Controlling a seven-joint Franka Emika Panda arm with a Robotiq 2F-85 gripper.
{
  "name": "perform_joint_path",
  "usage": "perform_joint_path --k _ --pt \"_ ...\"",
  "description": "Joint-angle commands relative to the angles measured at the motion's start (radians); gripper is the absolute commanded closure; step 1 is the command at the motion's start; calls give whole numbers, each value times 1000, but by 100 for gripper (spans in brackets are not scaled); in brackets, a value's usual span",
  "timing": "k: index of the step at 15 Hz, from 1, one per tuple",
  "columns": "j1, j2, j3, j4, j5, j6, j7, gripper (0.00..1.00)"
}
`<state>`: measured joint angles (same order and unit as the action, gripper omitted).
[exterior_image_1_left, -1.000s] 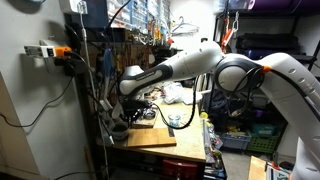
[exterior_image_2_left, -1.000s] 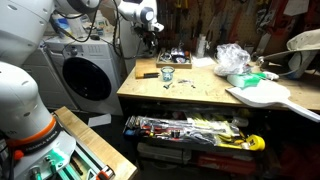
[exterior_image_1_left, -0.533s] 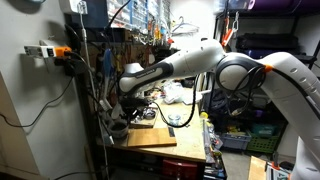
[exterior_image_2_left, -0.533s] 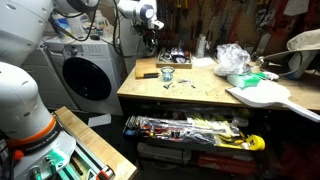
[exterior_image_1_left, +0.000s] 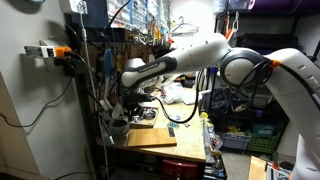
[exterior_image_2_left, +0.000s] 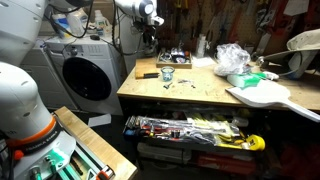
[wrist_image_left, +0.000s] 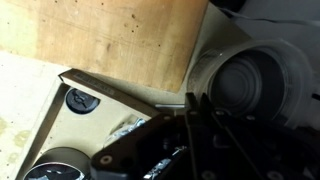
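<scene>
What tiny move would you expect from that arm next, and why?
Probably a short rise. The gripper hangs above the back of the wooden bench, holding a grey cup by its rim, and the cup shows close below it in the wrist view. Its jaws are nearly closed.

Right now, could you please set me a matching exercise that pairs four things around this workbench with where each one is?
1 washing machine
2 drawer
3 clear plastic bag
4 claw

A lying on the bench top
B in the air over the bench's back edge
C standing beside the bench
D under the bench top, pulled open

Pairs: 1-C, 2-D, 3-A, 4-B.
</scene>
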<state>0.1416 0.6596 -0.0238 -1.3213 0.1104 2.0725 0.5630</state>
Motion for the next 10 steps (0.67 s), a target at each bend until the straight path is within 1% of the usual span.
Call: perform_joint_path --k 1,4,10 --pt "-29 -149 9 -228 7 17 -107 99" --pt "-55 -238 15 -357 18 35 -203 99" --pt "-101 -437 4 -627 8 66 -325 99"
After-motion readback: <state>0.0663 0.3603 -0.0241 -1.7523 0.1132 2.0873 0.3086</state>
